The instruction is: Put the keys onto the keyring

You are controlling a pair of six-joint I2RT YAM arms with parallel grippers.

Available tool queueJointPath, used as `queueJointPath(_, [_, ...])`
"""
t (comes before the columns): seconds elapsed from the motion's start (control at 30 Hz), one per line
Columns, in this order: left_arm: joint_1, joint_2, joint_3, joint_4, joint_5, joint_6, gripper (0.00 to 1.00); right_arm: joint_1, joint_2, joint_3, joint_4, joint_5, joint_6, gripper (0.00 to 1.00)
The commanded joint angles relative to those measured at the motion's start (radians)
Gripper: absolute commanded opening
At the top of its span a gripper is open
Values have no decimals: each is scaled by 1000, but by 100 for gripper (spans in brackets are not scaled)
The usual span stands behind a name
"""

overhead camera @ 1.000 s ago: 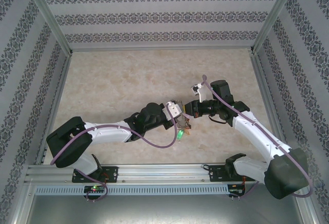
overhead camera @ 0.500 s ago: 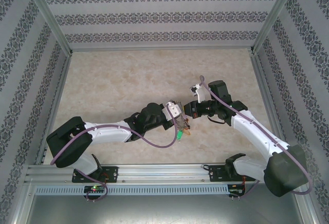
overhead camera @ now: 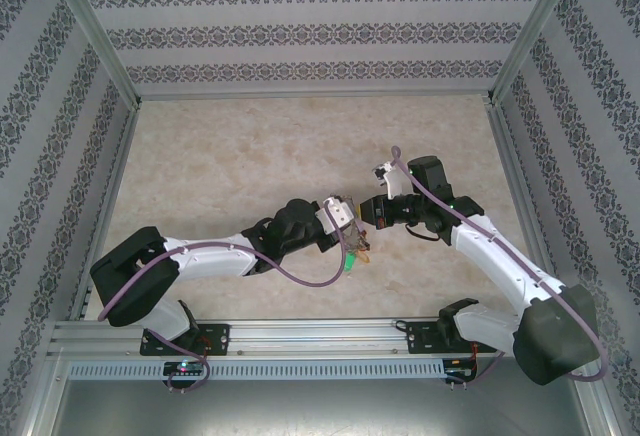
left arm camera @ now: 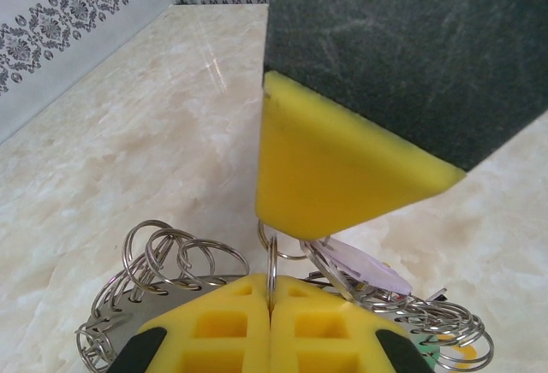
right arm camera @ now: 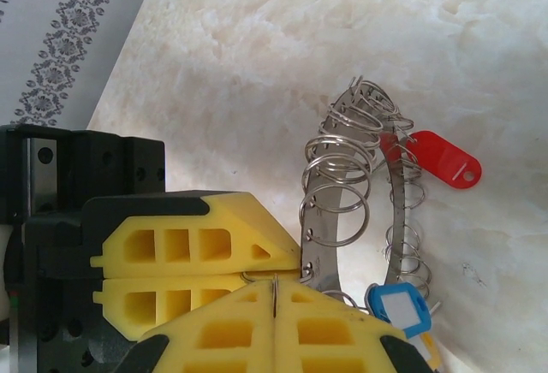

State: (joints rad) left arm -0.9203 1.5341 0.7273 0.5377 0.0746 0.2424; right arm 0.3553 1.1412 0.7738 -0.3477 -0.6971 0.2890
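The keyring (right arm camera: pixel 329 206), a flat grey band fringed with small wire loops, hangs between my two grippers just above the marble table (overhead camera: pixel 250 156). My left gripper (left arm camera: pixel 271 281) is shut on one thin loop at the keyring's rim. My right gripper (right arm camera: pixel 274 286) is shut on another thin wire loop that crosses the first, and its yellow fingertip (left arm camera: pixel 334 176) presses down right above the left one. A lilac key (left arm camera: pixel 370 262) lies beside that fingertip. Red (right arm camera: pixel 442 158) and blue (right arm camera: pixel 399 309) keys hang on the keyring's far side, and a green key (overhead camera: pixel 350 268) dangles below.
Patterned walls (overhead camera: pixel 300 31) and aluminium posts (overhead camera: pixel 95 41) enclose the table. Both arm bases are bolted to the rail (overhead camera: pixel 320 336) at the near edge. Both arms meet tip to tip, the left gripper (overhead camera: pixel 348 228) and the right gripper (overhead camera: pixel 368 214), near the table's front centre.
My right gripper has edged a little left, then back right, away from the left gripper. The left arm and the hanging keyring have stayed where they were.
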Motion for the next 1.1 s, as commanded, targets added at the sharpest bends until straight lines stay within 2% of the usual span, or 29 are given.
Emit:
queueJointPath(0.0, [20,-19,47,1,-2,-22,0,-2,-23,22,4,-26,0,0])
queueJointPath(0.5, [21,10,79,-34,-34,-122,0,-6,1,25,35,-32,-11,0])
queueJointPath(1.07, [21,71,126,-20,-91,-133,0,-37,28,70,26,-51,-10,0])
